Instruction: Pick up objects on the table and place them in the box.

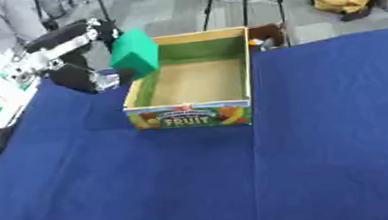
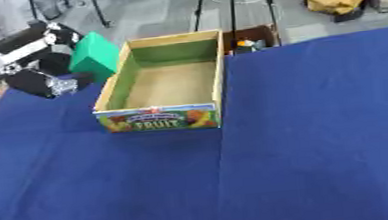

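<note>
Your left arm [image 1: 6, 85] comes in from the left edge of the frame, its white and grey forearm slanting up toward the upper left, where the black left hand [image 1: 74, 57] sits raised off the blue surface. You have that hand turned inward toward the centre of the frame, with the upper fingers [image 1: 94, 30] reaching over the top and the lower part curled beneath, so the hand is closed around a green block [image 1: 135, 52]. Your right arm and right hand appear in neither eye view.
</note>
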